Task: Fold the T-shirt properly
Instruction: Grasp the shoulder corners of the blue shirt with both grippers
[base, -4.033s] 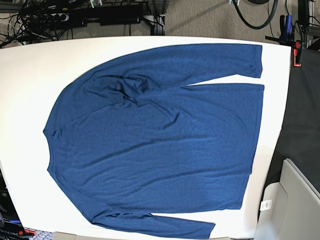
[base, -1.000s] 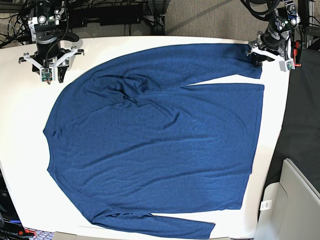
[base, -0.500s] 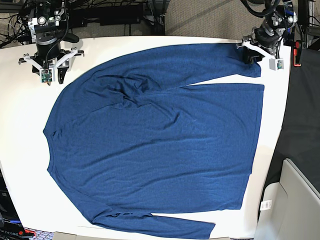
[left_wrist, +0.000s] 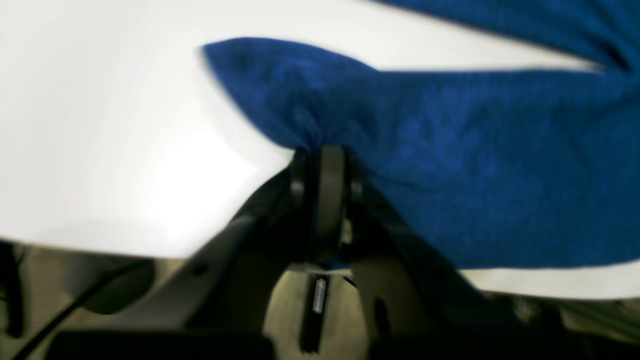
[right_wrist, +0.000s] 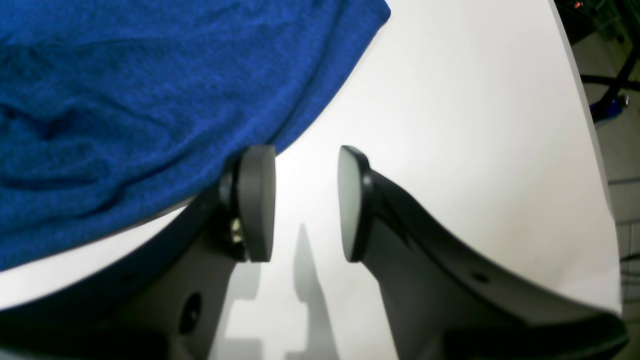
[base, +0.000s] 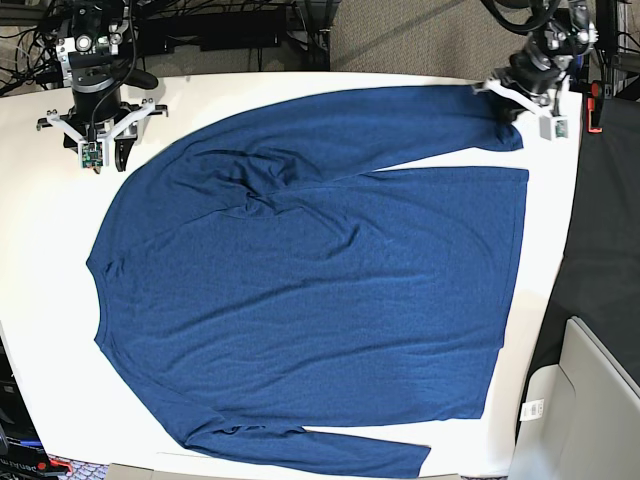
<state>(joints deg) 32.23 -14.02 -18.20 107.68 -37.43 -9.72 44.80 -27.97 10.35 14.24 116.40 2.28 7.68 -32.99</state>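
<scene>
We see the T-shirt (base: 310, 280) spread flat on the worktop (base: 40, 250), between our end effectors. The left end effector (left_wrist: 322, 160) sits at a sleeve cuff on the shirt's edge; the right end effector (right_wrist: 305, 200) stands just beside the shoulder edge, over bare worktop.

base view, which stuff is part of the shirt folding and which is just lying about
Part of the job:
- T-shirt, spread on the white table
- left gripper, pinching a sleeve cuff
- right gripper, open beside the shoulder

Lying about:
- cables behind the table
- grey bin
</scene>
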